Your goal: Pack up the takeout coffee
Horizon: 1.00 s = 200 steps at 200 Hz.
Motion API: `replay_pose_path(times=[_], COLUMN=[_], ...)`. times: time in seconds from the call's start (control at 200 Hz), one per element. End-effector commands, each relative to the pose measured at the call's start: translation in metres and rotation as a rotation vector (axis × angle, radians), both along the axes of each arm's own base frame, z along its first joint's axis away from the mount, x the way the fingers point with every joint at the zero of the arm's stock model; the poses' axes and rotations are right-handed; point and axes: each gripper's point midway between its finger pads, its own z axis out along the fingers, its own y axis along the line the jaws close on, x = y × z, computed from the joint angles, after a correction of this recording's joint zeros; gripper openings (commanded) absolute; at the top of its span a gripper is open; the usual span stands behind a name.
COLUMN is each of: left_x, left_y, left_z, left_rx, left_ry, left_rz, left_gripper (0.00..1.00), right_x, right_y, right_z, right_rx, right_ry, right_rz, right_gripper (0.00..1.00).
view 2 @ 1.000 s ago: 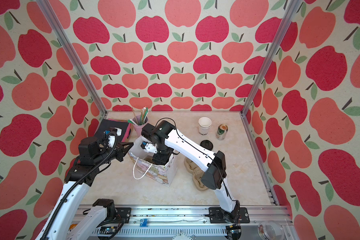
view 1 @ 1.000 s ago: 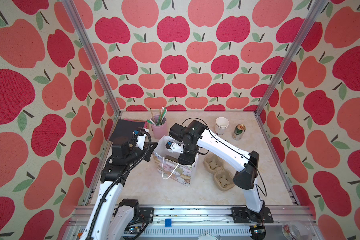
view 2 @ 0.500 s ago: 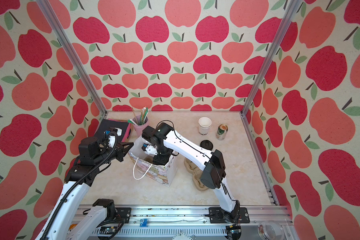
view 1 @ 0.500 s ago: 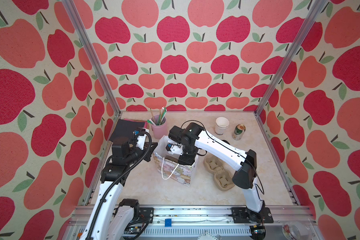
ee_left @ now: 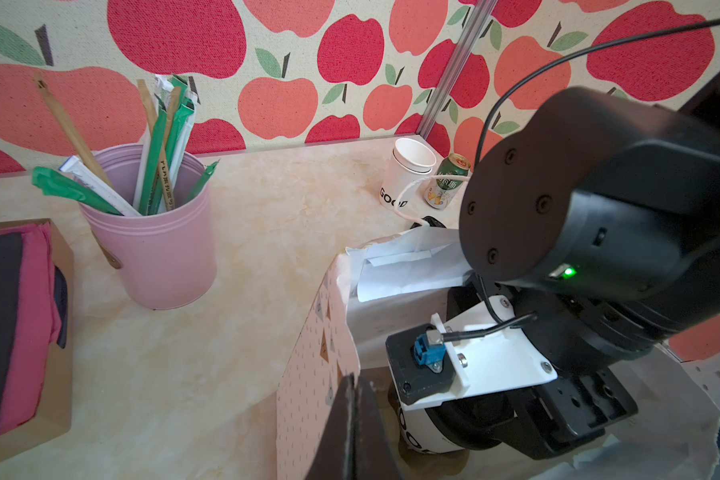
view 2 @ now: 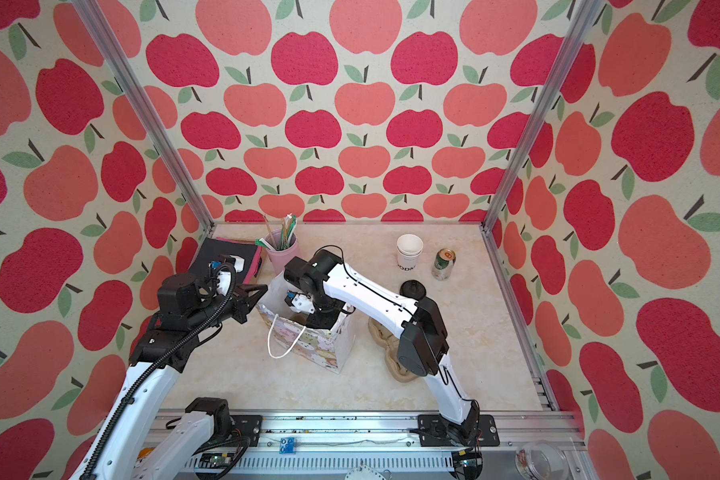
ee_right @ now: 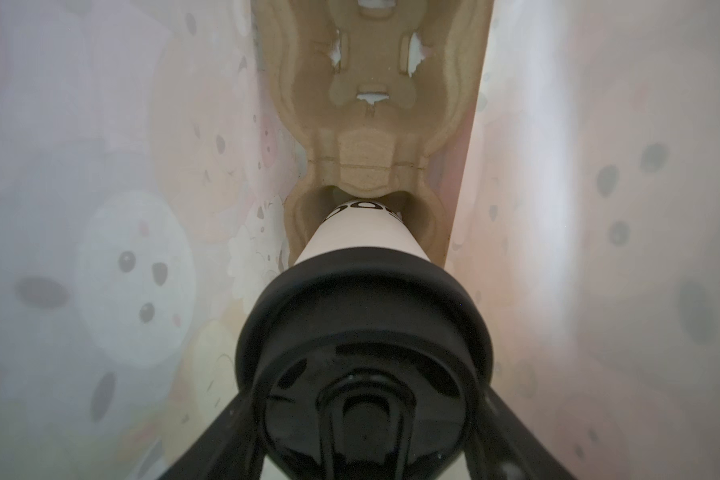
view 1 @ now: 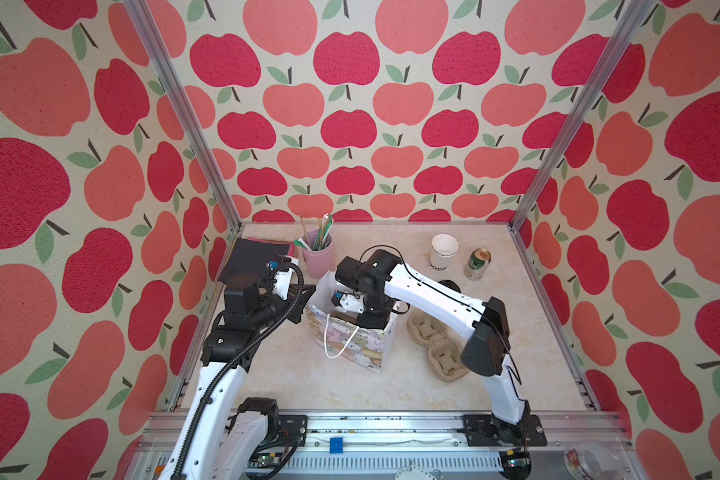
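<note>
Right hand (ee_right: 366, 401) is down inside the gift bag (view 1: 350, 349). Its fingers stand wide, clamped either side of the black lid (ee_right: 362, 299) of the takeout coffee (ee_right: 366, 237). The cup is upright, its base in one pocket of the pulp cup carrier (ee_right: 366, 124) on the bag floor; the other pocket is empty.

Left hand (ee_left: 352, 415) has its fingers pressed together, pinching the bag's left rim as far as I can tell, so the mouth stays open.

Progress: nearly done, I judge — the coffee is in the bag and in the carrier. Left to do: let go of the lid, lift the right arm out, release the rim.

Hard to tell: whether the base is fully seated, since the pocket's lip hides it. In both top views the right arm covers the bag mouth, so no cup shows there.

Outward on the counter: a second carrier (view 1: 437, 349) sits right of the bag, with the cup stack (view 1: 443, 251) and green can (view 1: 477, 264) far right. A loose black lid (view 1: 449, 286) is half hidden behind the arm.
</note>
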Motion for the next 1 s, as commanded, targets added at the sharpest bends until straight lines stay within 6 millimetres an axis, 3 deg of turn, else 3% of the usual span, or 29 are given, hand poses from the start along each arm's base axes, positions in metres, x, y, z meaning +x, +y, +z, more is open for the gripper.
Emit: replay_pose_path(times=[0.0,0.395,0.996], left_x=[-0.003,-0.003,-0.003], left_y=[-0.003,-0.003,-0.003], left_z=[0.004,0.004,0.004], left_rx=[0.008,0.008,0.01], left_ry=[0.002,0.002,0.001], left_rz=[-0.022,-0.024,-0.022], left_gripper=[0.05,0.06,0.06], right_x=[-0.001,-0.001,-0.002], right_y=[-0.003,-0.005,-0.005], right_z=[-0.012,-0.025,-0.022], right_rx=[-0.029,-0.066,-0.062], right_ry=[0.032,0.05,0.049], right_rz=[-0.002,-0.005,-0.003], right_gripper=[0.54,0.55,0.56])
